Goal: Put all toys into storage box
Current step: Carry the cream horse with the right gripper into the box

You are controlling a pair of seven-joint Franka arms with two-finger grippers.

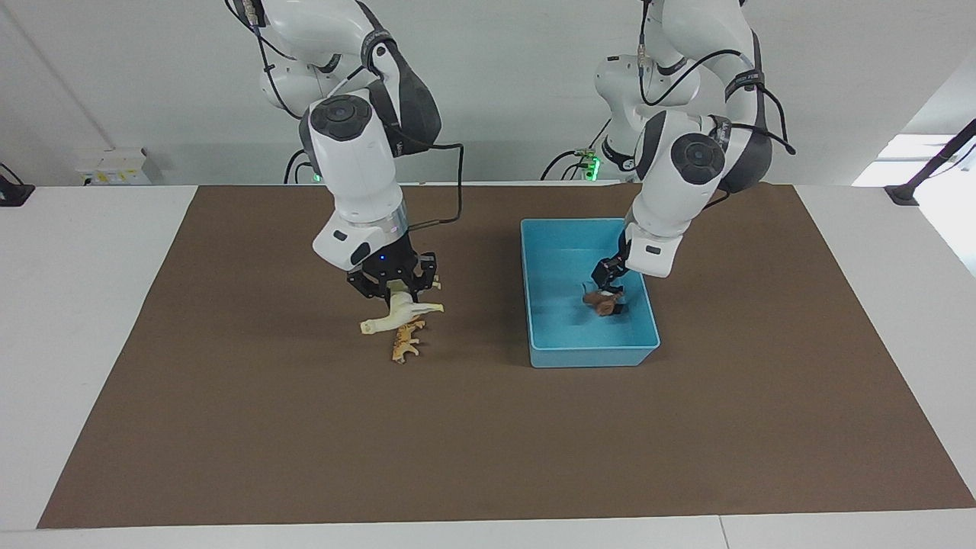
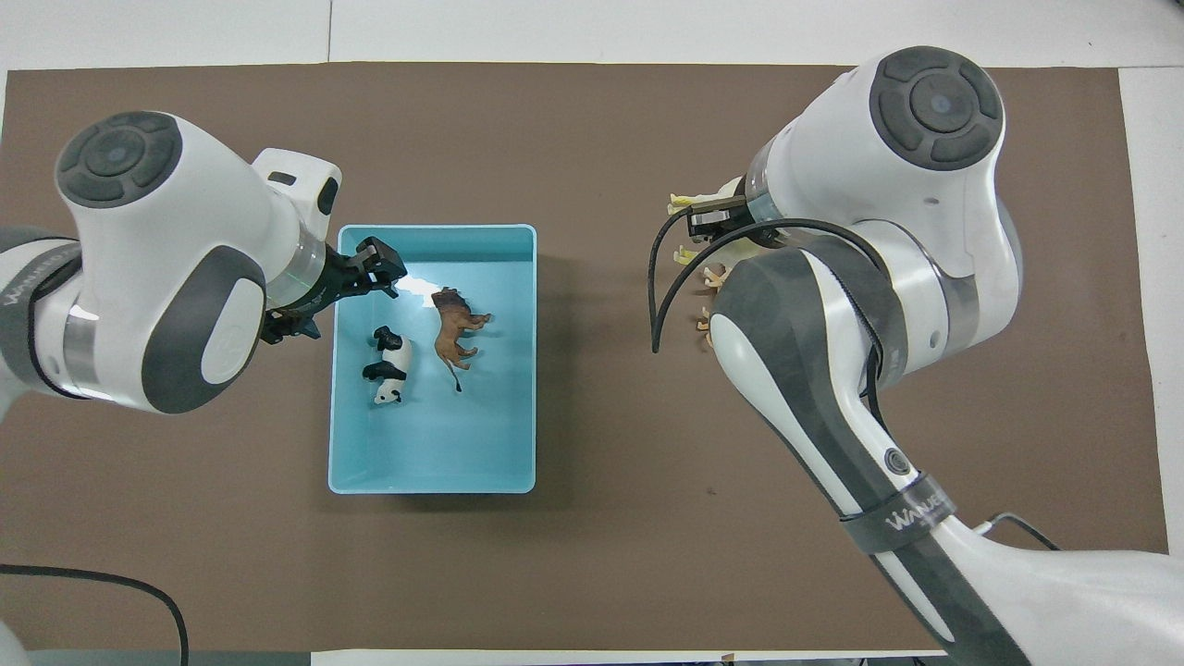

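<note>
- Left gripper (image 1: 608, 275) hangs over the box (image 1: 550, 242), fingers spread and empty; the lion (image 2: 455, 331) lies loose in the box just below it, beside the panda (image 2: 389, 363).
- Right gripper (image 1: 395, 290) is clamped on the horse (image 1: 400, 314), lifted over the cat (image 1: 406, 345) on the mat (image 1: 457, 442).

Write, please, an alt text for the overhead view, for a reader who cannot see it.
A light blue storage box holds a panda and a brown lion lying side by side; the left claw, open, is over the box's edge. The right claw grips a cream horse above the orange cat on the brown mat.
</note>
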